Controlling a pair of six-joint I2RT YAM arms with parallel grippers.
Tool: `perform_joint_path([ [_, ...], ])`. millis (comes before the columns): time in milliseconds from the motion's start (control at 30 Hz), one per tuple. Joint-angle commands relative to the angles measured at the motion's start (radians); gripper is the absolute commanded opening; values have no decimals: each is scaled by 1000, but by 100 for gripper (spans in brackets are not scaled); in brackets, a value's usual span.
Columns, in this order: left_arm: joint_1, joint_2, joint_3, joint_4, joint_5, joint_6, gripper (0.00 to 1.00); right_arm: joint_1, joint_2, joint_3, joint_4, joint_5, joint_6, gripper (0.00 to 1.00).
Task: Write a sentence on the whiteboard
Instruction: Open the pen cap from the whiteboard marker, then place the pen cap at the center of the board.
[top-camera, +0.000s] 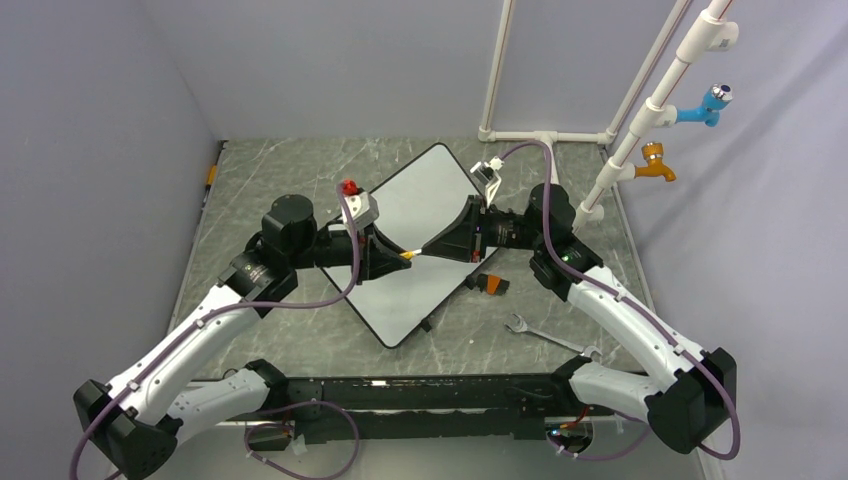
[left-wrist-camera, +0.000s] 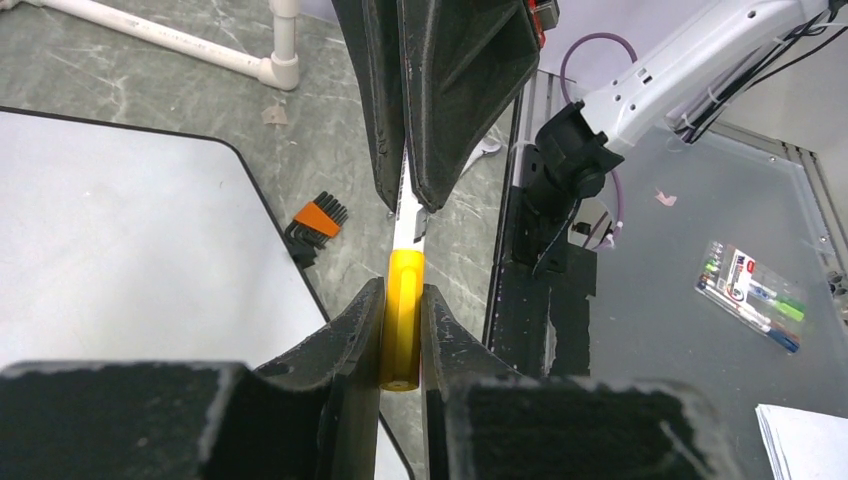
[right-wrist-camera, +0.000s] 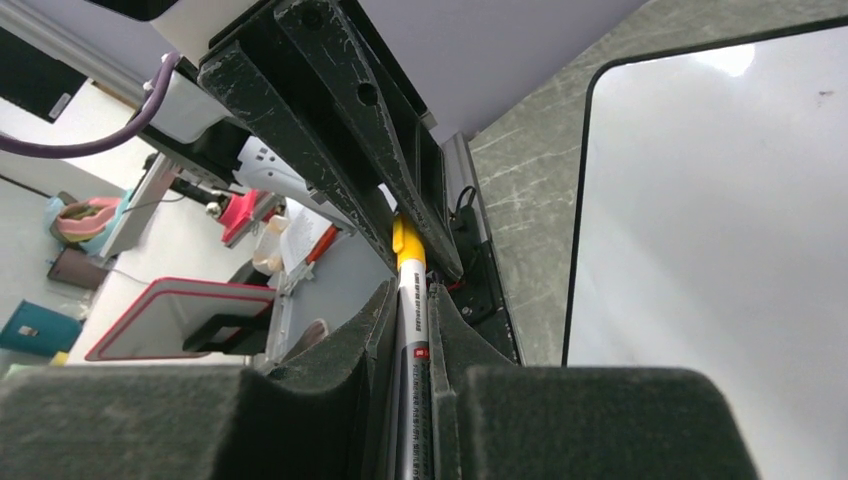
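The whiteboard (top-camera: 420, 195) lies cornerwise on the grey counter (top-camera: 290, 170). Above its middle the left gripper (top-camera: 396, 258) and the right gripper (top-camera: 428, 249) meet tip to tip, with a yellow-ended marker (top-camera: 411, 254) bridging them. Just off the board's right edge lie an orange-and-black hex key set (top-camera: 490, 283) and, nearer the arm bases, a silver wrench (top-camera: 530, 328).
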Motion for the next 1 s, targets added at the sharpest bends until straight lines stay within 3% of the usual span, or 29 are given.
perform_joint_path([
  [0, 27, -74, -14, -59, -104, 20, 0, -75, -45, 26, -59, 5, -13, 0],
  [633, 97, -196, -101, -87, -189, -45, 0, -134, -92, -25, -16, 2, 32, 0],
  [967, 111, -369, -119, -340, -773, -164, 0, -132, -84, -53, 24, 28, 23, 0],
])
